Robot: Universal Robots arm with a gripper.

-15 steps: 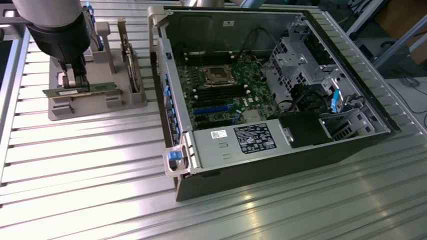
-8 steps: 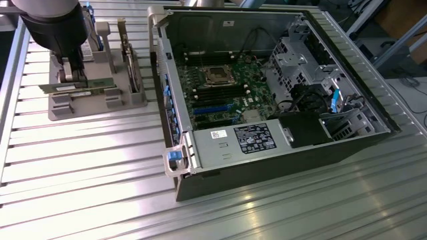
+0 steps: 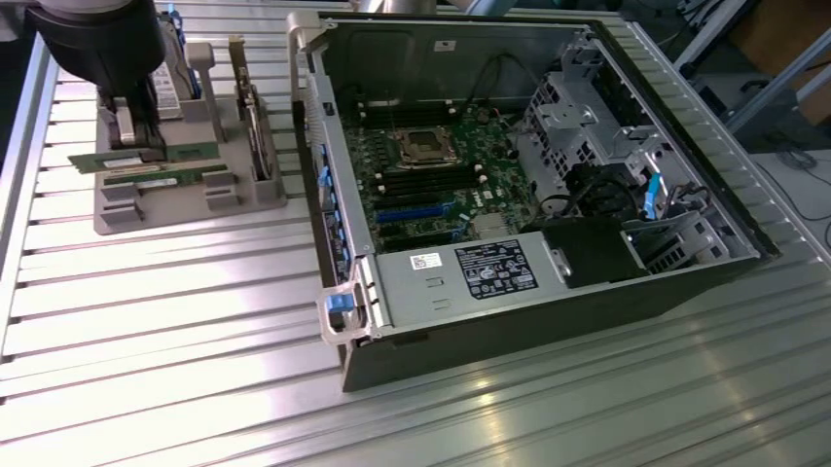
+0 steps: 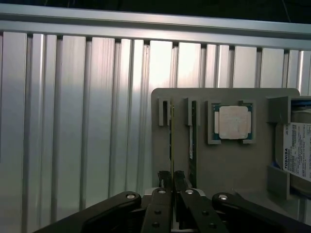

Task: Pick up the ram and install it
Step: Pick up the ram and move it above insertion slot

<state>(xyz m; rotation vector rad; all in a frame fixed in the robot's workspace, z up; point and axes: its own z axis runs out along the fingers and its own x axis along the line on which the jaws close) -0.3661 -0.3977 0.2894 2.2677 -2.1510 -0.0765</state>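
Note:
The ram [image 4: 171, 127] is a thin green stick held on edge above the grey parts holder [image 4: 228, 165]. My gripper [image 4: 171, 178] is shut on it, with the black fingertips pinching its near end. In the exterior view the gripper [image 3: 134, 146] hangs over the holder [image 3: 260, 190] at the far left, on the rear green stick [image 3: 189, 152]. A second ram stick [image 4: 192, 141] stands in the slot beside it, also seen in front [image 3: 169, 177] in the exterior view.
The open computer case [image 3: 675, 282] lies at the exterior view's right, motherboard [image 3: 435, 161] exposed, with dark memory slots [image 3: 415, 180] below the processor socket. On the holder there are also a square silver processor [image 4: 233, 122], a hard drive [image 4: 297, 150] and upright expansion cards [image 3: 247, 97]. Ribbed metal table [image 3: 156, 321] all around.

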